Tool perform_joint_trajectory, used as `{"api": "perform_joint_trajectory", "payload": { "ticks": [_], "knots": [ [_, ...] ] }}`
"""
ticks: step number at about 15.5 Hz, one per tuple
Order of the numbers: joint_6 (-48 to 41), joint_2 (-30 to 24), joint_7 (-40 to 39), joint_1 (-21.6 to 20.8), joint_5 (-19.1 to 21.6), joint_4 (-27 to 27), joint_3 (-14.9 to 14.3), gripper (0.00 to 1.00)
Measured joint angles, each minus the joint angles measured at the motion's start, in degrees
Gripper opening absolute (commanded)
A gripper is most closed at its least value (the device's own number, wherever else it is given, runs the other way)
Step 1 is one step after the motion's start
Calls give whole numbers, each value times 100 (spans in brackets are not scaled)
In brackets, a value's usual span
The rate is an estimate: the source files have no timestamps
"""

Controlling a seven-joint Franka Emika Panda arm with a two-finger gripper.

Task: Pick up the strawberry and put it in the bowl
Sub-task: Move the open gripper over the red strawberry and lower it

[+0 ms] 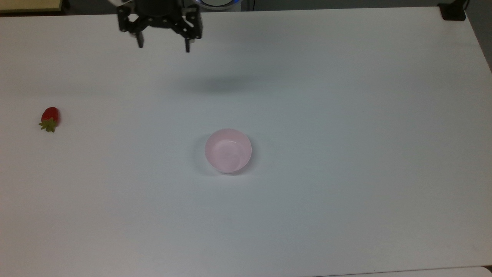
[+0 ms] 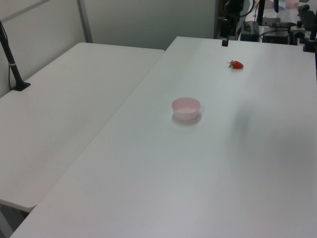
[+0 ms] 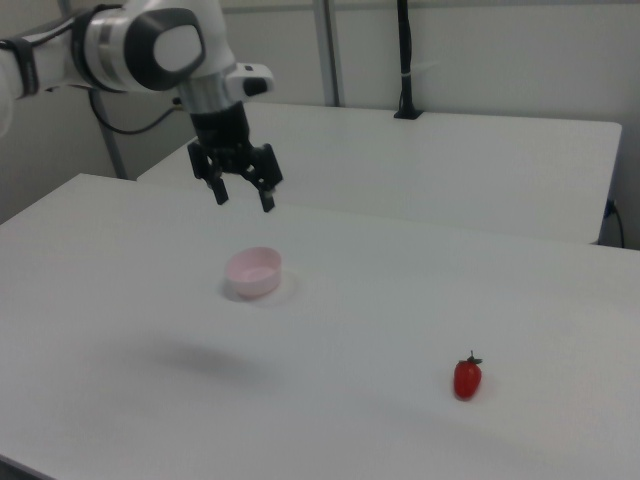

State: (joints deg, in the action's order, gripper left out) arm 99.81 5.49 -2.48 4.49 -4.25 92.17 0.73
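Observation:
The strawberry (image 1: 49,118) lies on the white table at the top view's far left, red with a green cap; it also shows as the strawberry (image 2: 236,64) and the strawberry (image 3: 466,378). The pale pink bowl (image 1: 228,150) stands near the table's middle, empty, also seen as the bowl (image 2: 186,108) and the bowl (image 3: 254,271). My gripper (image 1: 163,45) hangs high above the table's far edge, open, nothing between its fingers, well apart from both things. In the right view the gripper (image 3: 243,197) hovers above and behind the bowl.
The white table (image 1: 346,115) is bare around the two things. A second white table (image 2: 59,114) adjoins it on the left view's left, with a black post (image 2: 12,62) on it. A black mount (image 1: 452,11) sits at the top view's far right corner.

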Motion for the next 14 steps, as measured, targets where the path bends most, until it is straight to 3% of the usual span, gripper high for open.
{"api": "perform_joint_trajectory", "payload": {
  "ticks": [7,14],
  "knots": [
    [880,885,-1369,996,-1,-85,-35,100],
    [1889,1840,-1732,1909,-1,-295,-57,96]
  ]
}}
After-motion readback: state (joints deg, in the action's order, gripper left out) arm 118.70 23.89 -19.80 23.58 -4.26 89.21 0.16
